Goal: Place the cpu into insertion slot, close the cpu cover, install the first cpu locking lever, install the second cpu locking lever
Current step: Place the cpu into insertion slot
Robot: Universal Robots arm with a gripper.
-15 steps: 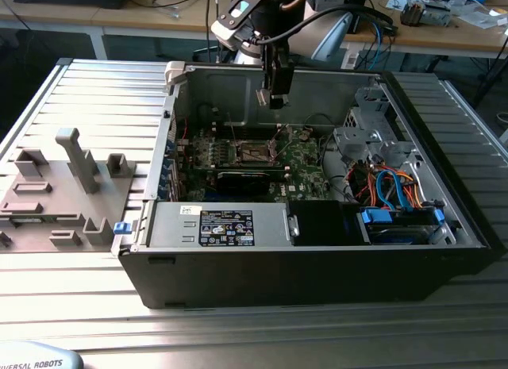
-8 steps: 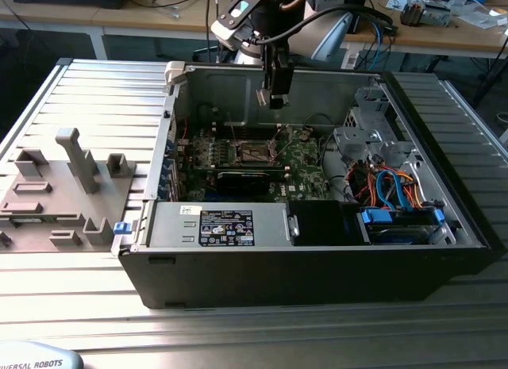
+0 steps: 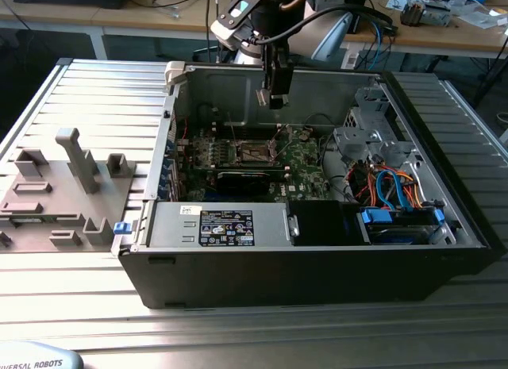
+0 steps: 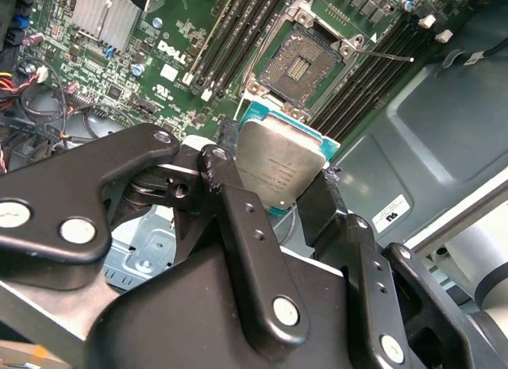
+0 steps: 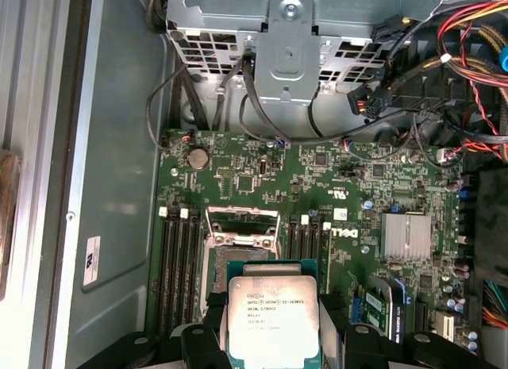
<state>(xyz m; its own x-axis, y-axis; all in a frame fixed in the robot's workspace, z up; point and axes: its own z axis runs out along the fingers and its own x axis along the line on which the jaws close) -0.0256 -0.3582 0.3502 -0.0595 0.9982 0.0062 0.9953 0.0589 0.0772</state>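
1. In the exterior view the arm (image 3: pixel 270 12) is seen entering at the top centre of the frame. Its pincer (image 3: pixel 275 98) is pointed straight down into the open case (image 3: pixel 317 266), which is set on the tabletop (image 3: pixel 238 329).
2. The pincer is held just above the frame's centre, over the green board (image 3: pixel 305 163) and clear of it.
3. The pincer is closed on the cpu (image 4: pixel 282 167). In both wrist views the chip (image 5: pixel 272 317) is seen clamped by two opposite edges between the black fingers (image 4: pixel 238 210), with its dull silver top turned toward the cameras.
4. The slot (image 4: pixel 300 61) is seen on the board beyond the cpu and apart from it, with its contact field left uncovered. In the exterior view the slot (image 3: pixel 258 152) lies below the pincer, near the frame's centre.
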